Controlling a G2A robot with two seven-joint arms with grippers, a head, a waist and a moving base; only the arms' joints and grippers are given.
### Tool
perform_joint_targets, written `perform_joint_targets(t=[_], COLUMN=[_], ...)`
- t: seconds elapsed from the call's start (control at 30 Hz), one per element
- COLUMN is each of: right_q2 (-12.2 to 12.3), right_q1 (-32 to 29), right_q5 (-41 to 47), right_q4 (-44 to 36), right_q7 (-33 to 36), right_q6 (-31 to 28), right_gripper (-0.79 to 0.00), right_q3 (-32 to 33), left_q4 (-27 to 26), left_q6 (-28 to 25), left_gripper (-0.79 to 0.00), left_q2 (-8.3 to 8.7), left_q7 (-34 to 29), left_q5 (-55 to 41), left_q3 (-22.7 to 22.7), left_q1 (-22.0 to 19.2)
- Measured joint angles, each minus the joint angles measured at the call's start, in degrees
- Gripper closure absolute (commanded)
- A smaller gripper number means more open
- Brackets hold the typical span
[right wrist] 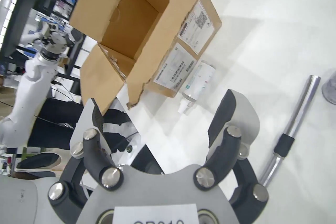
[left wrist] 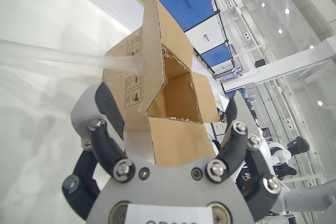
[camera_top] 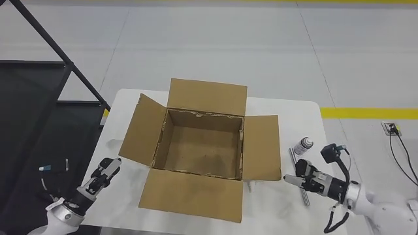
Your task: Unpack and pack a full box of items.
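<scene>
Box open at table centre. Left gripper, 8 o'clock, and right gripper, 4 o'clock: both released, empty. Risk: spray bottle lies under the 3 o'clock flap; reaching may snag cardboard.

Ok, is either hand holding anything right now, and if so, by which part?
Nothing is held. The left hand and the right hand are both open and empty, one at each side of the box.
</scene>
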Motion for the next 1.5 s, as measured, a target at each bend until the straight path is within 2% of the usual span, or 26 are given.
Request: perform_joint_targets(t=[0.2,0.57,0.8,1.0,1.07,1.2,1.23,1.27,1.3,1.5], right_q2=[0.3,0.3,0.4,0.2,0.1,0.0,-0.1,-0.1,-0.1,-0.2], right_q1=[-3.9,-3.6,-0.9,2.6,3.7,5.4,5.7,6.2,6.5,7.7], right_q5=[-16.0,-17.3,-36.6,-44.5,-44.5,-43.8,-43.6,-43.5,-43.5,-43.6], right_q4=[-5.2,-4.8,-5.8,-1.6,0.1,3.2,3.9,4.7,5.3,7.1], right_q7=[-5.8,-5.4,-3.8,-2.2,-2.2,-2.4,-2.5,-2.6,-2.6,-1.7], right_q6=[2.2,2.8,14.5,19.5,20.3,21.1,21.1,21.4,21.8,22.8], right_gripper=[-0.785,-0.785,-0.785,-0.785,-0.677,-0.653,-0.674,-0.643,-0.576,-0.493], right_q3=[0.0,-0.9,-7.3,-11.7,-12.4,-13.1,-13.3,-13.4,-13.5,-14.3], left_q4=[0.0,0.0,-0.2,-0.3,-0.3,-0.1,-0.1,0.0,0.1,0.2], left_q6=[1.3,1.4,2.1,2.2,2.2,2.2,2.3,2.3,2.3,2.3], left_gripper=[-0.785,-0.785,-0.785,-0.785,-0.785,-0.785,-0.785,-0.785,-0.785,-0.785], left_q2=[0.06,0.08,0.14,0.29,0.34,0.44,0.46,0.49,0.51,0.63], left_q7=[1.8,2.0,3.4,3.6,3.6,3.6,3.6,3.7,3.7,4.0], left_q5=[0.0,0.1,0.1,0.4,0.5,0.6,0.6,0.7,0.7,1.0], left_q3=[0.8,0.9,1.0,1.3,1.4,1.7,1.7,1.8,1.9,2.2], left_q1=[-0.8,-1.0,-0.8,-1.1,-1.2,-1.5,-1.6,-1.6,-1.7,-1.8])
